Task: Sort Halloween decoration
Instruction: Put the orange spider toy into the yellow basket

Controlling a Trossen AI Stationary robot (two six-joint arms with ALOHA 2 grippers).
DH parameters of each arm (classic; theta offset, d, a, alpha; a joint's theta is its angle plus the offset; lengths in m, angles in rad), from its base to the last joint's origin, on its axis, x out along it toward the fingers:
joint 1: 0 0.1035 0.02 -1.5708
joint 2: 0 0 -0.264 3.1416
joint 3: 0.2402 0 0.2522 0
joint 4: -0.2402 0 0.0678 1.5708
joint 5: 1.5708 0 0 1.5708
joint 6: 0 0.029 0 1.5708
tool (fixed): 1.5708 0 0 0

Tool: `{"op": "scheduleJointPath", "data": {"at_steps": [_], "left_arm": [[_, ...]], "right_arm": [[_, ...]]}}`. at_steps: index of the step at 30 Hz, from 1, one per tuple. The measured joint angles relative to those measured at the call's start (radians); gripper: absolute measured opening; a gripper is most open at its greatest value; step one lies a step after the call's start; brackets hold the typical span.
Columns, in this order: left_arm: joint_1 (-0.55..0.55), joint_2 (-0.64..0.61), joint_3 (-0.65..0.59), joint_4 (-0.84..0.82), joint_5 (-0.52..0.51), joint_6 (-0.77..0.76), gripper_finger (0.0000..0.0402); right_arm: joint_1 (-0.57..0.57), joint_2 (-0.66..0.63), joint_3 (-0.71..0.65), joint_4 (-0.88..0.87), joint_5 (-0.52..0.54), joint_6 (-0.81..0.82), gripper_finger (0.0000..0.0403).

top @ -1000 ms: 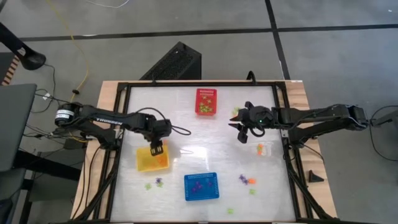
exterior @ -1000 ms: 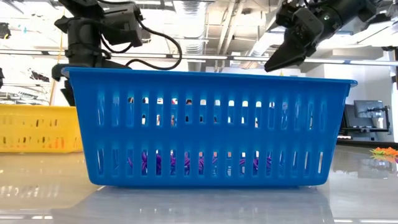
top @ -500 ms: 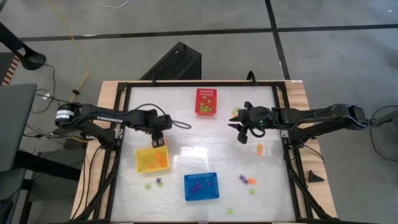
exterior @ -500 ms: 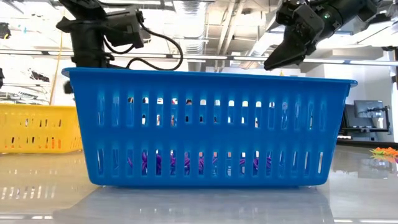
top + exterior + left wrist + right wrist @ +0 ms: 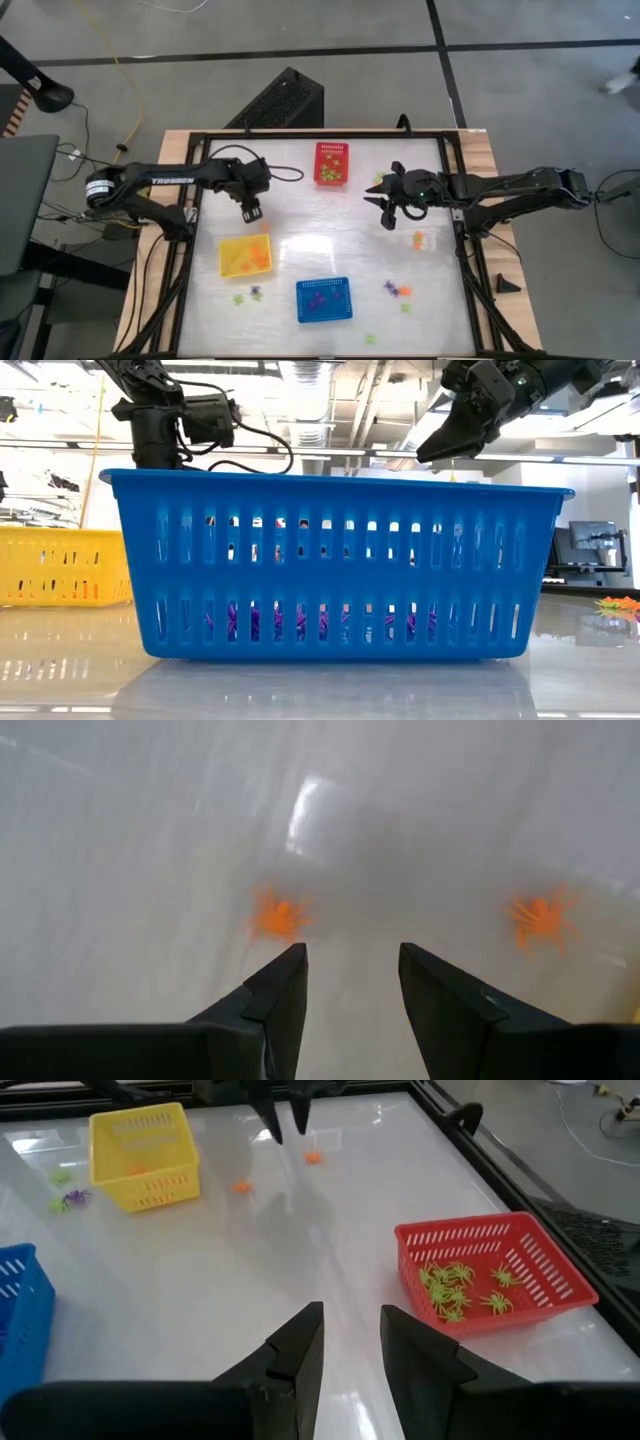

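My left gripper (image 5: pixel 250 210) hovers open over bare table just beyond the yellow basket (image 5: pixel 245 256). In its wrist view two orange spider trinkets (image 5: pixel 278 915) (image 5: pixel 540 913) lie on the table ahead of the open fingers (image 5: pixel 350 962). My right gripper (image 5: pixel 388 216) hangs open and empty right of the red basket (image 5: pixel 332 163), which holds light green spiders (image 5: pixel 455 1288). The blue basket (image 5: pixel 335 565) holds purple trinkets. Loose trinkets lie on the table: orange (image 5: pixel 418 238), purple and orange (image 5: pixel 394 289), green (image 5: pixel 238 297).
The three baskets stand apart: red at the far middle, yellow at near left, blue (image 5: pixel 323 299) at near middle. Bare table lies between the two grippers. A black frame (image 5: pixel 452 150) runs around the table. More green trinkets (image 5: pixel 370 339) lie near the near edge.
My left gripper has moved from above the yellow basket toward the table's far edge and now hangs over bare table beyond the basket. The right arm has kept nearly still. The baskets have not moved.
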Motion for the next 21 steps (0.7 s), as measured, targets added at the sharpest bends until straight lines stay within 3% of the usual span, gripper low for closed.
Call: {"op": "scheduleJointPath", "data": {"at_steps": [6,12,21], "left_arm": [[0.050,-0.036,0.000,0.017,0.004,0.028,0.0148],[0.101,-0.037,-0.032,0.097,0.083,0.065,0.0148],[0.108,-0.037,-0.057,0.155,0.079,0.070,0.0148]], "right_arm": [[0.001,0.020,0.000,-0.002,0.000,0.026,0.0134],[0.001,0.098,0.000,-0.005,0.000,0.045,0.0134],[0.001,0.118,0.000,0.078,-0.001,-0.008,0.0134]]}}
